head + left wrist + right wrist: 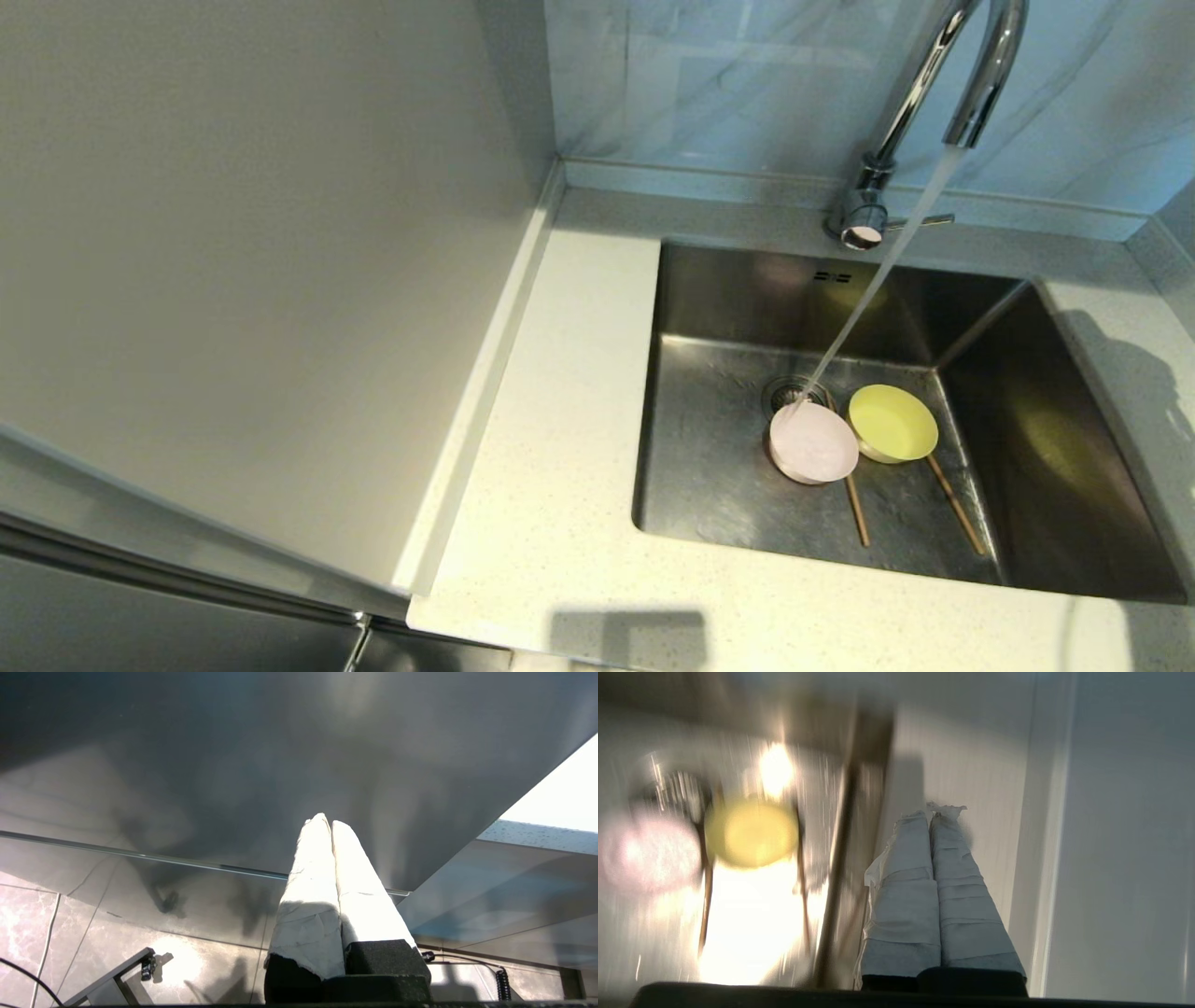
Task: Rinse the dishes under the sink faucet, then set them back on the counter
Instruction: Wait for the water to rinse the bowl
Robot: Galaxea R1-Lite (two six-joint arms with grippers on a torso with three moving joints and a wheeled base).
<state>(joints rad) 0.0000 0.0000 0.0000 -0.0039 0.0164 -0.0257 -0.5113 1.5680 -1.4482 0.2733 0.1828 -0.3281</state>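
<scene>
In the head view the chrome faucet (pixel 971 89) runs a stream of water onto the pale pink bowl (pixel 813 443) beside the drain strainer (pixel 789 390) on the floor of the steel sink (pixel 709 439). The yellow-green bowl (pixel 892 423) lies right beside it. Two brown chopsticks (pixel 956 505) lie partly under the bowls, towards the front wall. Neither gripper shows in the head view. My right gripper (pixel 931 812) is shut and empty over the counter (pixel 971 765) next to the sink, with the yellow-green bowl (pixel 752 833) and pink bowl (pixel 649 854) off to its side. My left gripper (pixel 325 822) is shut and empty, parked below a grey cabinet front.
The off-white counter (pixel 560 448) runs left and front of the sink, with a low raised rim (pixel 485 373) against a tall grey panel (pixel 233 261). A marbled wall panel (pixel 709 84) stands behind the faucet. Floor tiles (pixel 93 933) and a cable lie beneath the left gripper.
</scene>
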